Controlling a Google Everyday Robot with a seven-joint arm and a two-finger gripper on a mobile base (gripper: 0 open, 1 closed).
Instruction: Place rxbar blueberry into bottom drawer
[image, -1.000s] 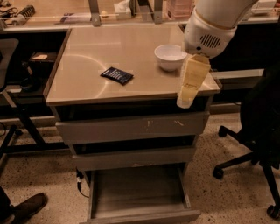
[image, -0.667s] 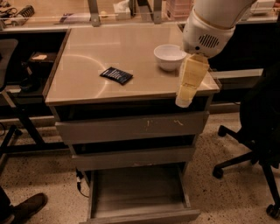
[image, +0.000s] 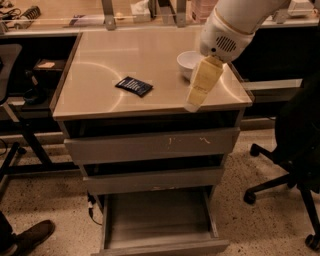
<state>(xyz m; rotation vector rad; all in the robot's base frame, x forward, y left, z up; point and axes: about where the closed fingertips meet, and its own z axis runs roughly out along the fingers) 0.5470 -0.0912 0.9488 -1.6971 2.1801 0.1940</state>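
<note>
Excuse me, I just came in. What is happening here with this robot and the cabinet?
A one-armed robot is working at a grey drawer cabinet. Its hand hangs over the right front part of the cabinet top, close to a white bowl. The rxbar blueberry lies flat on the top, further left in the view, not yet picked up. The bottom drawer is pulled open, and the bar is not in it.

The arm was white and rounded, with a dotted vent grille; its cream, tapering end effector hung over the right front part of the desk top.
</note>
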